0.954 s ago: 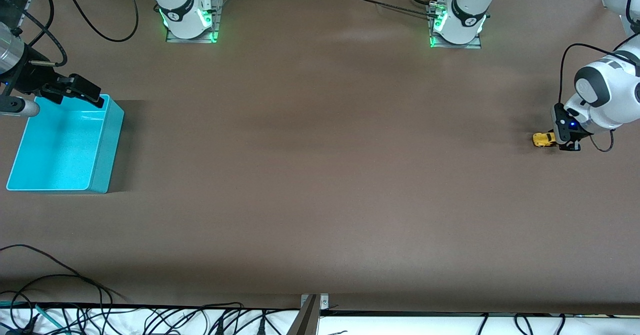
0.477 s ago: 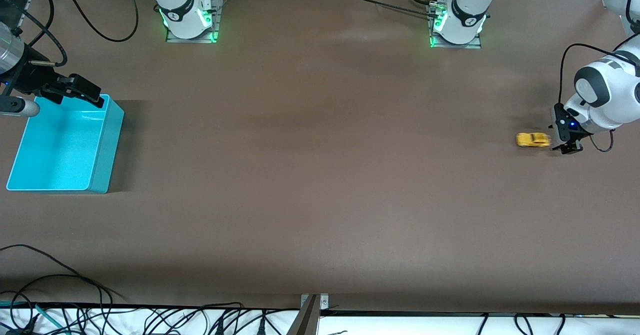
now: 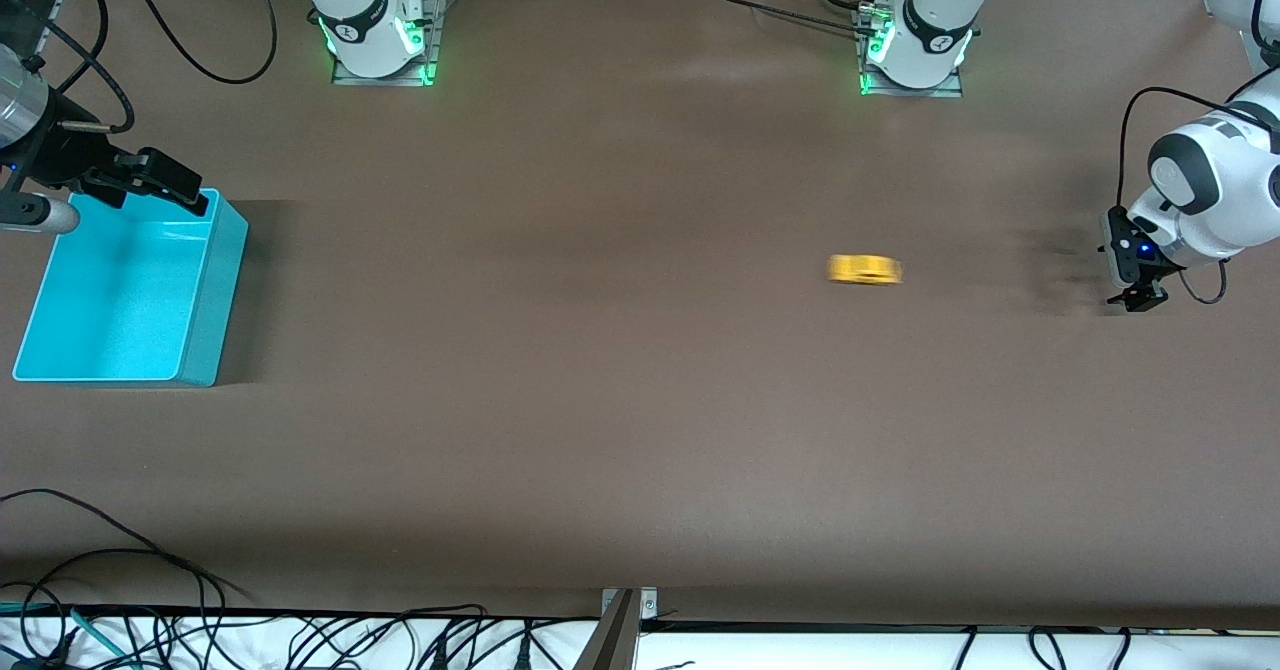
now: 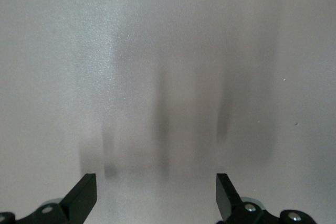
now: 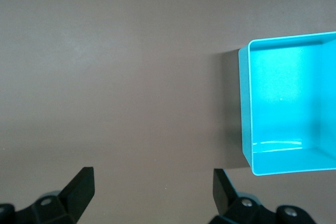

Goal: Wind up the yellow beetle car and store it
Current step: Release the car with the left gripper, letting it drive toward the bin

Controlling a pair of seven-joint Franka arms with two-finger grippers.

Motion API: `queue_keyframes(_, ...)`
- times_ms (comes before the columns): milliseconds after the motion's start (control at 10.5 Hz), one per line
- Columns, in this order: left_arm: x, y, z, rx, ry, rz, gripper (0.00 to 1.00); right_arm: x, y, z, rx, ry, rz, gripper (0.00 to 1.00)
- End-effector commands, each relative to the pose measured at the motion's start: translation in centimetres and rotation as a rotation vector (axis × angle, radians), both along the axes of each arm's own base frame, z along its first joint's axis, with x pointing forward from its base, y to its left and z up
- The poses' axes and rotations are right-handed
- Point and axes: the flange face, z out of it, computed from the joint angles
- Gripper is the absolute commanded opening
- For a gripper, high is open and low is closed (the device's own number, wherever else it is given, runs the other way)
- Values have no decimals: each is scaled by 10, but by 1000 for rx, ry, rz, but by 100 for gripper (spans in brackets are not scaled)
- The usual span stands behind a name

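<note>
Yellow beetle car (image 3: 865,269): you see only a blurred yellow streak on the brown table (image 3: 640,400), toward the left arm's end, well apart from both grippers; no writing readable.
Left gripper (image 3: 1135,295): low over the table's end, fingers spread, holding nothing; its wrist view shows bare matte surface.
Right gripper (image 3: 170,185): over the turquoise bin's (image 3: 215,280) rim, fingers spread, waiting.
Turquoise bin: glossy rectangular plastic, open-topped; your right wrist view shows its inside corner.
</note>
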Motion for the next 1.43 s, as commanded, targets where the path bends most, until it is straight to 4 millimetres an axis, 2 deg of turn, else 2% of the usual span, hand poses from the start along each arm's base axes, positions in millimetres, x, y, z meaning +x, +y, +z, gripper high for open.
queue_keyframes(0, 7, 9, -31, 7, 19, -30, 100, 0, -1, 8, -10, -1, -2, 100)
queue_keyframes(763, 11, 9, -28, 11, 11, -34, 100, -1, -1, 7, -10, 1, -2, 100)
queue_keyframes(954, 12, 10, -21, 14, 2, -34, 100, -1, -2, 8, -10, -2, -2, 100)
queue_keyframes(1145, 18, 7, -2, 19, -19, -38, 100, 0, -3, 8, -10, -1, -2, 100)
queue_keyframes(1336, 23, 2, 36, 25, -54, -44, 100, -1, -2, 8, -9, -2, 0, 100)
